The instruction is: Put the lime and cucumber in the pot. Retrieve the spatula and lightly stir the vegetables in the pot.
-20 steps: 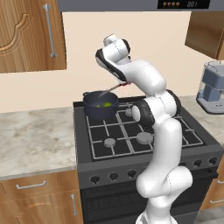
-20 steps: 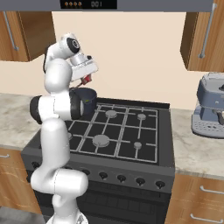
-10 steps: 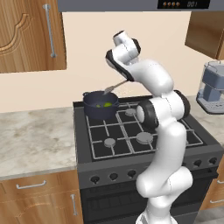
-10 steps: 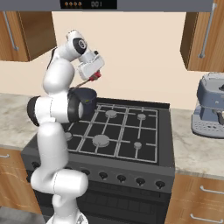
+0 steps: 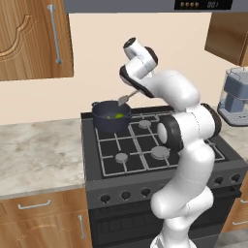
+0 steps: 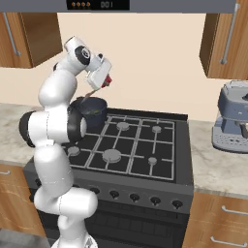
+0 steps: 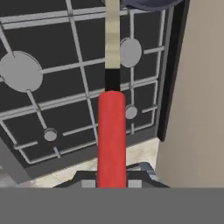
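The dark pot (image 5: 110,121) (image 6: 95,110) stands on the stove's back left burner. Inside it I see the bright green lime (image 5: 117,116). The cucumber is hidden below the pot's rim. My gripper (image 6: 103,81) (image 7: 112,176) hangs above and to the right of the pot, shut on the red handle of the spatula (image 7: 112,135) (image 6: 108,80). The spatula slants down toward the pot, and its silver head (image 5: 123,100) is just over the right rim. In the hand view the pot's edge (image 7: 148,3) lies at the top, beyond the spatula's shaft.
The black gas stove (image 5: 145,145) (image 6: 131,145) has bare burners in front of and beside the pot. A grey coffee machine (image 5: 235,97) (image 6: 235,118) stands on the right counter. Marble counter (image 5: 34,155) lies to the left. The wall is close behind, with wooden cabinets overhead.
The hand has risen and swung a little to the right with the spatula. The spatula's head has come up from inside the pot to just above its rim.
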Motion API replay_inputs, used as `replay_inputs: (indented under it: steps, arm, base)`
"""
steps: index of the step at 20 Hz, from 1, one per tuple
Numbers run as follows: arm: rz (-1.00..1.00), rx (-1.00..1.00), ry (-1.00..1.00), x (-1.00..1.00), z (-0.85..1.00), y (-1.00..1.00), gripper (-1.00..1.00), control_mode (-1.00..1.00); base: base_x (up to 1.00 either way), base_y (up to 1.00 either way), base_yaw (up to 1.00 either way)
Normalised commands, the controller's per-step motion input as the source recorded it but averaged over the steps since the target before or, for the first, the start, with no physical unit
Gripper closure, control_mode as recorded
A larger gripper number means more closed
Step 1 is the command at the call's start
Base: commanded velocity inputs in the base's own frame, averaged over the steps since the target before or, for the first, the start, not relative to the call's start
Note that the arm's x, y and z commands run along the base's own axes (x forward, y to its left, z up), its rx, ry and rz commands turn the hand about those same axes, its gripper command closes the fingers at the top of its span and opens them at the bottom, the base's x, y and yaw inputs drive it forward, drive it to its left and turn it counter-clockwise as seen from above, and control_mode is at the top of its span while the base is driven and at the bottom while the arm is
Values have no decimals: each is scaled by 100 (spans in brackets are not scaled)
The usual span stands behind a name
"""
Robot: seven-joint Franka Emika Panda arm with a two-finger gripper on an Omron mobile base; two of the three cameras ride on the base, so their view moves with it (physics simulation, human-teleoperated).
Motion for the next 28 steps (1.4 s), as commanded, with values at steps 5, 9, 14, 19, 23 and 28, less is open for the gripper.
replay_inputs:
  steps: [5,9,14,19,23,28]
  arm:
    - [11,-16,-4,48,32,0,100,-100]
    - [10,-17,1,15,22,6,100,-100]
    - [5,-9,4,2,0,2,100,-100]
    - [0,0,6,51,0,15,100,-100]
    - [-5,-1,9,38,-2,40,100,-100]
    - [-3,-7,7,15,-16,46,100,-100]
  base:
    - [0,0,0]
    - [0,0,0]
    - [0,0,0]
    - [0,0,0]
    - [0,0,0]
    - [0,0,0]
